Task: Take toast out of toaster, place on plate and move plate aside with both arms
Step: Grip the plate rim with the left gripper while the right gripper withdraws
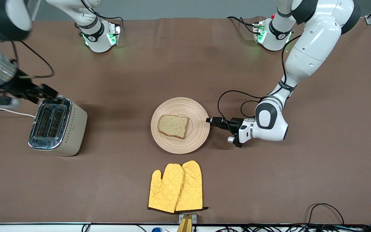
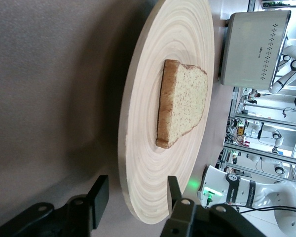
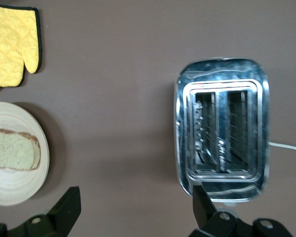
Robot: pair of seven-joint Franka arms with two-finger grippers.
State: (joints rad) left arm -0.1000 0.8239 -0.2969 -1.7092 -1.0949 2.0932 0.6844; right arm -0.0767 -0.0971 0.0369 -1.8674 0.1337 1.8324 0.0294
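Note:
The toast [image 1: 173, 126] lies flat near the middle of the round wooden plate [image 1: 180, 103] at the table's centre. My left gripper [image 1: 208, 120] is low at the plate's rim on the left arm's side, open. One finger [image 2: 99, 195] sits under the rim with a gap showing, and the other finger [image 2: 173, 186] is over the plate's top [image 2: 143, 148]. The slice [image 2: 182, 101] shows further in on the plate. My right gripper [image 1: 48, 91] hangs open over the toaster's [image 1: 58, 125] end, holding nothing [image 3: 135, 207].
The silver two-slot toaster [image 3: 222, 128] stands toward the right arm's end of the table, its slots looking empty, with a white cord trailing off. Two yellow oven mitts [image 1: 175, 187] lie nearer the front camera than the plate. Cables run along the front edge.

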